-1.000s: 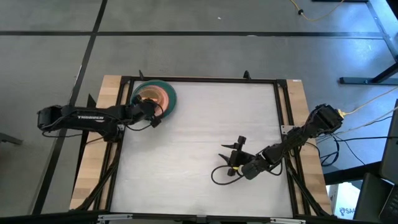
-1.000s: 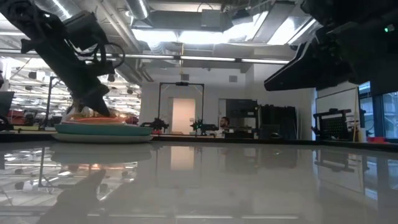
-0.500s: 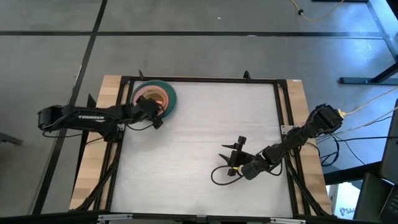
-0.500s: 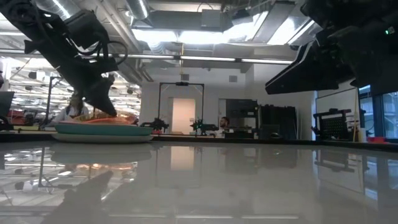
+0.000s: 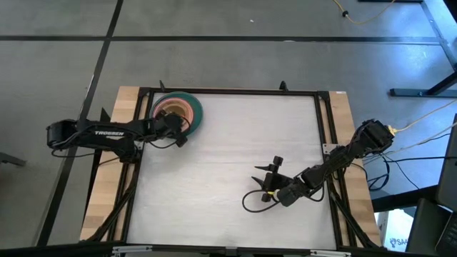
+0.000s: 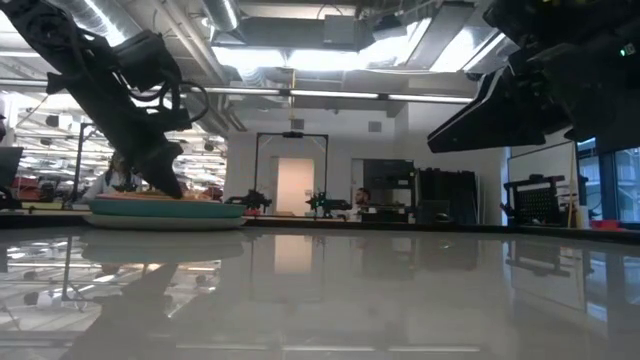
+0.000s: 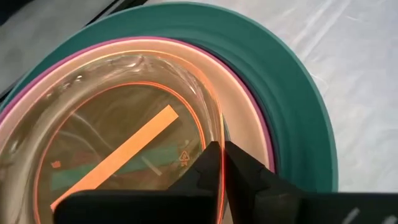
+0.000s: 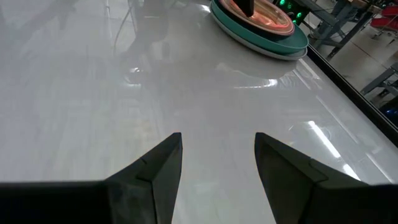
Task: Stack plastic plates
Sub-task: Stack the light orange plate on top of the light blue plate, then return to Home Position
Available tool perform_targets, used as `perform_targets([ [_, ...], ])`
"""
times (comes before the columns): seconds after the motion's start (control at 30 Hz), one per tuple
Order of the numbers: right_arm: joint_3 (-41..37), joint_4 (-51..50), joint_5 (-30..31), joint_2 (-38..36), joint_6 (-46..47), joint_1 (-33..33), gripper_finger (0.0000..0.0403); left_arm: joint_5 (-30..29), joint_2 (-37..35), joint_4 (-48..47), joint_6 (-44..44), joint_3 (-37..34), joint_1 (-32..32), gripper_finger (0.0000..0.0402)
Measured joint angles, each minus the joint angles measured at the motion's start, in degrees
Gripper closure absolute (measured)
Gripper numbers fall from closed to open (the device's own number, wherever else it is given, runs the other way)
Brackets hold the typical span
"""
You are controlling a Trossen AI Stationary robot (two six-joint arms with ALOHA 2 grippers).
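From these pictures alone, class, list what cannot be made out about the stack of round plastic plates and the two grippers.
- Plate count: in the high view the stack of round plastic plates is too small; in the left wrist view the clear orange-rimmed plate and teal green plate cover lower ones.
- Left gripper: its fingers meet at the orange rim; actual grip unclear.
- Right gripper: nothing hidden; open over the bare white table.

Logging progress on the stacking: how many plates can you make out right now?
5 told apart, all in one stack at the table's far-left corner: pale grey-white plate, teal plate, magenta plate, peach plate, orange plate on top in the left gripper. Others may hide underneath.
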Motion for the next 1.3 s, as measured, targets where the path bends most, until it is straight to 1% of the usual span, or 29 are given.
perform_targets([
  [0.2, 0.0, 0.01, 0.0, 0.0, 0.0, 0.01, 0.0207, 0.45, 0.11, 0.14, -0.09, 0.02, 0.0, 0.035],
  [0.3, 0.0, 0.05, -0.04, 0.0, 0.02, -0.01, 0.0207, 0.65, -0.78, -1.56, -0.09, 1.48, -0.01, 0.0333],
  [0.47, 0.0, 0.08, -2.88, 0.02, -0.31, -0.32, 0.0207, 2.9, -3.11, -3.55, 1.66, 6.09, -1.49, 0.0322],
  [0.57, 0.0, 0.05, -1.56, 0.02, -1.29, -0.33, 0.0207, 3.27, -3.89, -2.63, 1.81, 7.88, -2.84, 0.0321],
  [0.63, 0.0, 0.03, -1.07, -0.11, -1.93, -0.5, 0.0207, 3.33, -3.84, 0.21, 2.92, 7.96, -4.0, 0.0321],
  [0.7, 0.0, -0.01, -1.4, -1.1, -3.28, -0.79, 0.0207, 4.46, -3.79, 6.56, 5.11, 6.94, -5.27, 0.0323],
  [0.77, 0.0, 0.02, -1.6, -2.73, -5.03, -1.61, 0.0207, 7.38, -3.46, 16.01, 7.37, 5.27, -6.21, 0.0326],
  [0.87, 0.01, -2.0, -3.99, -5.25, -7.43, -3.94, 0.021, 14.06, -2.97, 30.26, 9.34, 2.14, -6.89, 0.0332],
  [0.93, -0.45, -3.1, -6.22, -7.32, -8.64, -6.33, 0.0217, 18.05, -2.94, 37.33, 10.36, -0.01, -7.19, 0.034],
  [1.0, -1.97, -2.88, -10.67, -9.5, -9.5, -9.27, 0.0229, 19.66, -2.93, 40.67, 11.09, -1.52, -7.48, 0.0354],
  [1.1, -5.36, -2.3, -18.62, -13.25, -10.99, -14.41, 0.0256, 19.91, -4.34, 37.91, 11.12, -2.05, -7.43, 0.038],
  [1.17, -8.08, 0.14, -23.56, -16.05, -12.11, -18.18, 0.0278, 20.0, -5.79, 36.07, 11.36, -2.04, -7.48, 0.0395],
  [1.3, -14.91, 6.42, -36.31, -22.97, -14.05, -25.36, 0.0321, 21.39, -7.15, 34.16, 12.93, -2.06, -8.31, 0.0396],
])
